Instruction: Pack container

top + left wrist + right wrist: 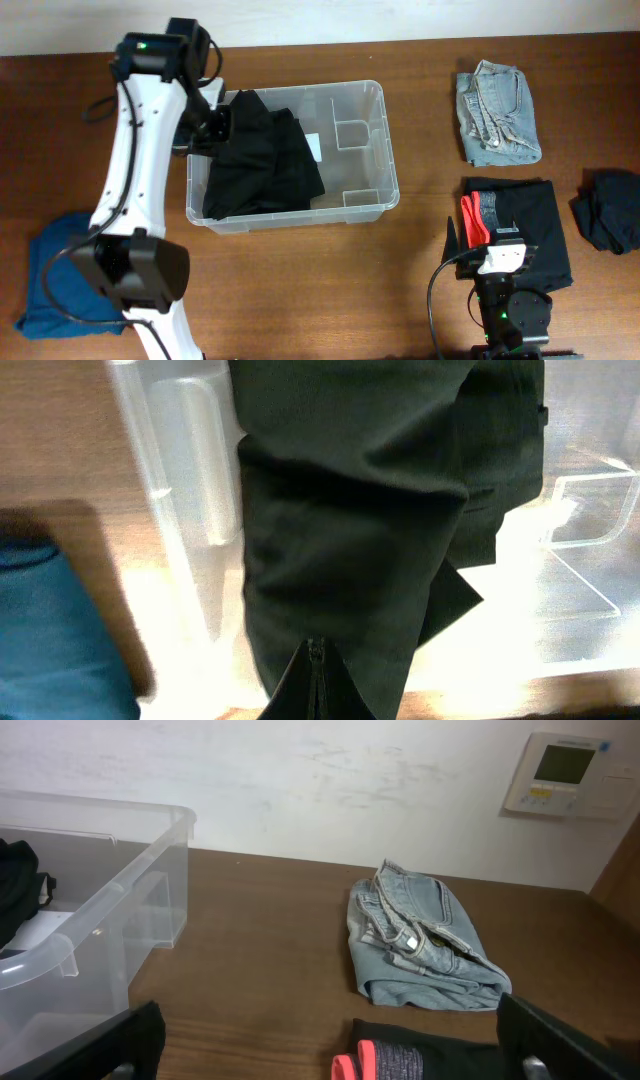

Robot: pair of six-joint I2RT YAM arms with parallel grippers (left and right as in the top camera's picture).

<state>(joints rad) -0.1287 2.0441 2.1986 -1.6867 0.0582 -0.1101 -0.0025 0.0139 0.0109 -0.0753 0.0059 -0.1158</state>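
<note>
The container [386,150], a clear plastic bin, stands left of the table's middle. A black garment [262,160] fills its left half, draped up toward my left gripper [214,124]. That gripper hangs over the bin's left end, shut and empty above the cloth. In the left wrist view the closed fingertips [316,660] hover above the black garment [350,510], with the container's wall [190,470] behind. My right gripper [497,236] sits low near the front right, open and holding nothing. Its fingers [140,1035] spread wide over the table.
Folded light-blue jeans [497,112] [420,945] lie at the back right. A folded black garment with a red and grey piece [530,225] [420,1060] lies under my right gripper. A dark bundle [610,210] sits far right. Blue cloth [50,272] [50,630] lies front left.
</note>
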